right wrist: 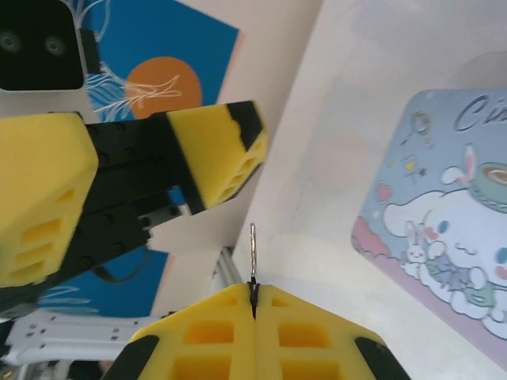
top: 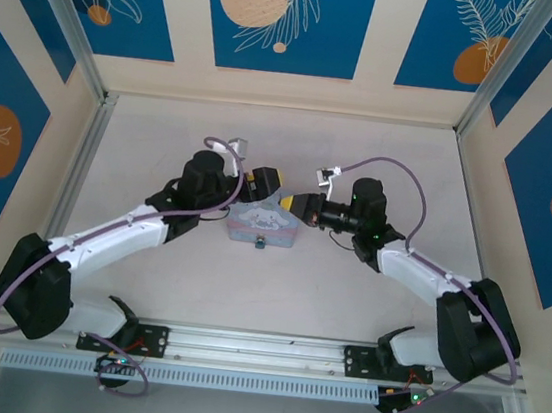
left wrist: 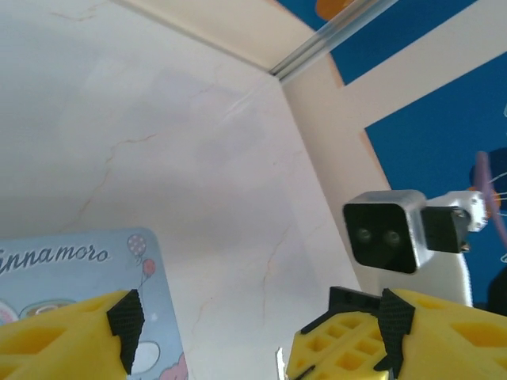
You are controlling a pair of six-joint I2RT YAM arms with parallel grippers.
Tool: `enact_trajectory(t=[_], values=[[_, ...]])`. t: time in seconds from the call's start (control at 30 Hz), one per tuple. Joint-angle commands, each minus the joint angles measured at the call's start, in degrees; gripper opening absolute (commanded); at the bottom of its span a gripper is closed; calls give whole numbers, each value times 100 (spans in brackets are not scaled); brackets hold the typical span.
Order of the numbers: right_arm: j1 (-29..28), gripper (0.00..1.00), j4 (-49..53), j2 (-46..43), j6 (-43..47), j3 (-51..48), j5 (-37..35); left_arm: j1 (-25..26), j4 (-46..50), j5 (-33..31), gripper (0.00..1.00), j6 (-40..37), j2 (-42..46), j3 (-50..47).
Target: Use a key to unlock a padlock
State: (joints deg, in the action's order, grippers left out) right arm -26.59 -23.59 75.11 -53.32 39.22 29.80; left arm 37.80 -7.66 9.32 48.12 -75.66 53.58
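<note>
**Stock entry: key in hand, padlock waiting at the near edge**

- Left gripper (left wrist: 230, 336): we are finding its yellow jaws spread wide and gripping nothing. It is hovering at the far edge of the tin box (top: 254, 219).
- Tin box: pale blue and cartoon-printed, it is lying flat on the table (top: 365, 298) between the two grippers.
- Padlock (top: 262, 242): a tiny teal body is sitting at the middle of the box's near edge. We are not making out its keyhole or shackle.
- Right gripper (right wrist: 253, 294): the jaws are pressing together and pinching the key (right wrist: 253, 249) by its head. The thin blade is poking out past the fingertips, above the table beside the box's far right corner.

Handling note, as we are judging it:
- The key is being passed to the left gripper, while the lock is lying on the opposite side of the box from both grippers.
- We are recommending that the right jaws, once free, clamp the teal body, sparing the shackle.
- The blade wants lining up with the keyway before any push.
- The approach wants to be slow and the pinch firm, since so thin a key is likely to pivot between the pads.
</note>
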Motion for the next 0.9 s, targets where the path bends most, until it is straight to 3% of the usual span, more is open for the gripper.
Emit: enact_trajectory(t=[0.0,0.1,0.2,0.43,0.7,0.87], values=[[-172,0,2258,-314,1525,551,-861,37,1757,-109,80,258,-24,729],[-428,0,3037,-379,2188,877,-1558,26,2294,288,80,584,-374,1076],[-756,0,3562,-366,2719,1148,-2249,33,2121,606,79,1003,-544,1042],[-1466,0,4020,-357,3336,1421,-3622,44,2357,572,73,1280,-610,973],[-2109,0,4157,-138,3744,1691,-4617,143,2174,632,65,1645,-759,724],[-2284,0,4191,-33,3858,1824,-4829,240,2058,617,60,1770,-888,695]])
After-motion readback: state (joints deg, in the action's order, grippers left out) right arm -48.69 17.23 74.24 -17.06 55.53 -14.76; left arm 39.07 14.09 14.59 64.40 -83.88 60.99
